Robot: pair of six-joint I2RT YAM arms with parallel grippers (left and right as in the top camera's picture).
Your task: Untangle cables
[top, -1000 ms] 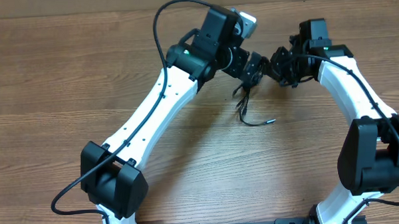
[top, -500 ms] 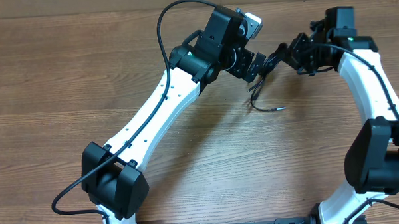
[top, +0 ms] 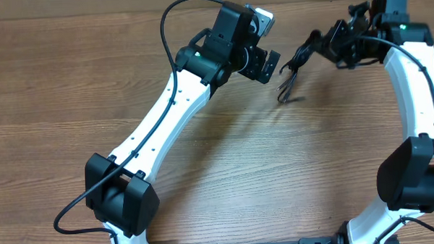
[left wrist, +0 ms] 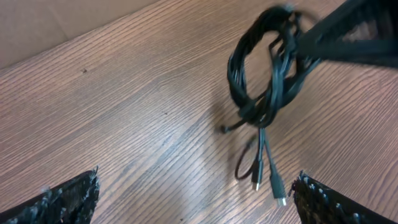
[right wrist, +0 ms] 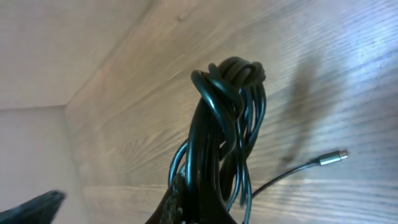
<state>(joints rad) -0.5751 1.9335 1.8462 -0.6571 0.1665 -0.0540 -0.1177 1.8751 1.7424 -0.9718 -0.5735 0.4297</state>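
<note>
- Black thin-cord cable bundle [top: 290, 74] is still one knotted coil. It's now hanging from R gripper [top: 306, 54], fingers clamped on it, and has moved toward the far-right corner of the brown wood table [top: 56, 84].
- L gripper [top: 268, 64] has barely moved, fingers wide and empty, so no strands separated yet.
- Plug ends [left wrist: 277, 196] dangle low; can't tell if they touch the top.
- Far edge is close. Open room is centre and near side.

Clear counter [top: 49, 91] spreads left of the left arm [top: 166, 116] and between both arms toward the near edge. Obstacles: the cables [top: 291, 74], held up by the right gripper [top: 310, 49] with loose ends trailing below, leave only a narrow gap to the left gripper [top: 271, 64]; the right arm [top: 419, 93] borders the right side.
</note>
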